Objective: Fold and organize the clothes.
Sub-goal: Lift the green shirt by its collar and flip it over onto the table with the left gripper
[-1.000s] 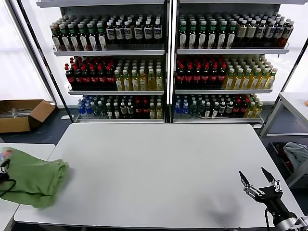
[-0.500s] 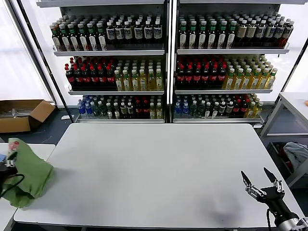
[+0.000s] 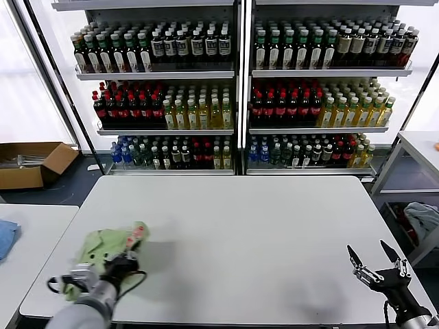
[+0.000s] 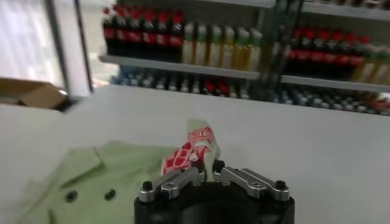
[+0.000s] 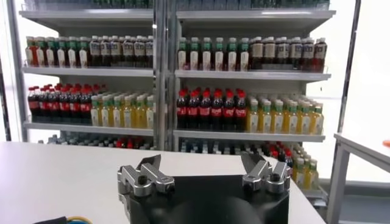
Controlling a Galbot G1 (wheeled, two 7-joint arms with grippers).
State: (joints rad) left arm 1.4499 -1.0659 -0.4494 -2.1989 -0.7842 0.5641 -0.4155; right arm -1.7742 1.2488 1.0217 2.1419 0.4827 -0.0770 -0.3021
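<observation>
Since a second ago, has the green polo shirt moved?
Yes. The green polo shirt, pinched in the left gripper, has come rightward off the side table onto the main white table, near its front left corner.

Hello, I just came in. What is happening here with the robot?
The robot is starting to fold a green polo shirt. Its left gripper is shut on a bunch of the shirt, which is being carried rightward over the near left of the white table. The right gripper hangs open at the near right corner, holding nothing.
</observation>
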